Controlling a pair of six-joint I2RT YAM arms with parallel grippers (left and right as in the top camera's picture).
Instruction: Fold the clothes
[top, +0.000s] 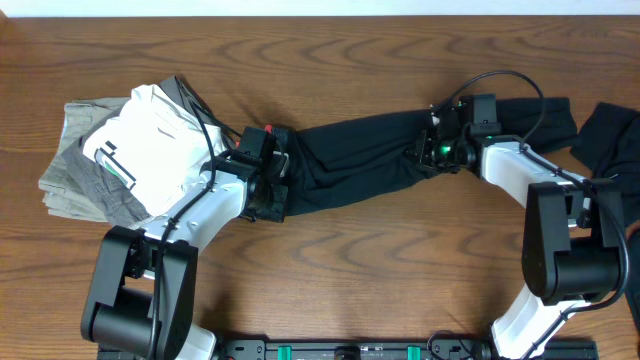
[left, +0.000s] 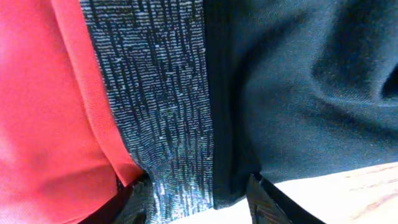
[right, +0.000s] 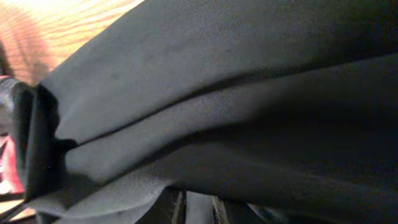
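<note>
One pair of black trousers (top: 350, 165), stretched across the table (top: 350, 260): grey waistband (left: 161, 93) lies between left hand's open fingers, leg fabric is pinched by right hand (top: 426, 152).

The trousers (top: 360, 160) are seen as matt black cloth, finely woven. Between the left fingers (left: 267, 202), the waistband (left: 161, 93) is shown as grey, heathered, ribbed fabric, edged in smooth coral-red cloth. The table (top: 380, 60) is made of grained, faintly glossy wood.
</note>
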